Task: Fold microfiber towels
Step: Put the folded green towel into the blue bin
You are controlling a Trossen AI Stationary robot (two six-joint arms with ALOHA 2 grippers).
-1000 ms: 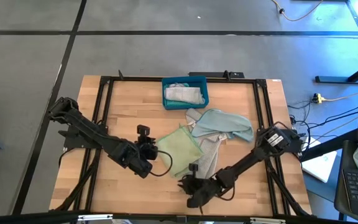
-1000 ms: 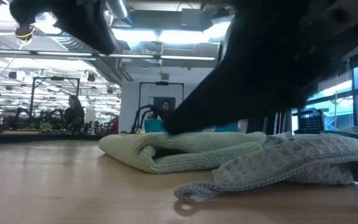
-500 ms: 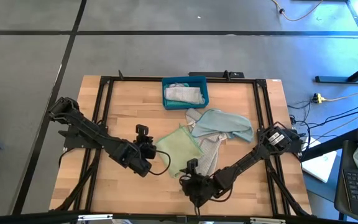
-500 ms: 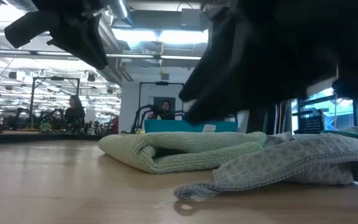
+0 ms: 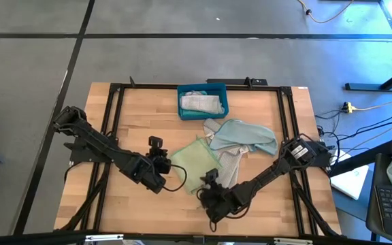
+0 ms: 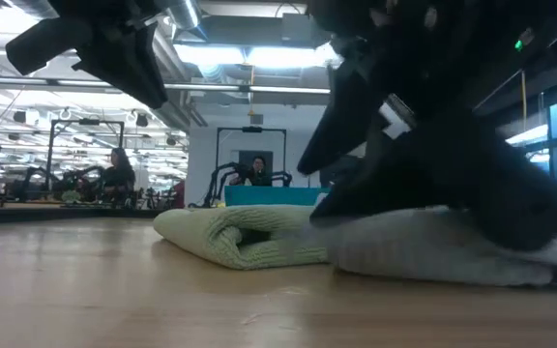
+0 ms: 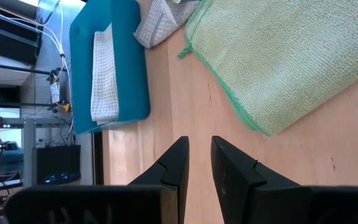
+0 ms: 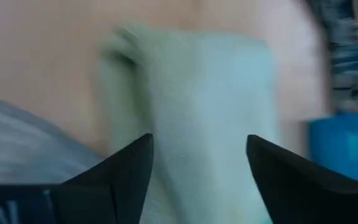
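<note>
We see the right gripper has moved up from the desk's front edge over the pale green towel.

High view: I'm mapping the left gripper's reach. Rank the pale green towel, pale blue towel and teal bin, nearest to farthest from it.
From the left gripper:
1. Pale green towel, right beside it.
2. Teal bin, at the table's far edge.
3. Pale blue towel, beyond the green one, toward the right arm.

Count: one pale green towel, one pale blue towel, one grey towel on table, one grey towel inside one teal bin, two grippers.
</note>
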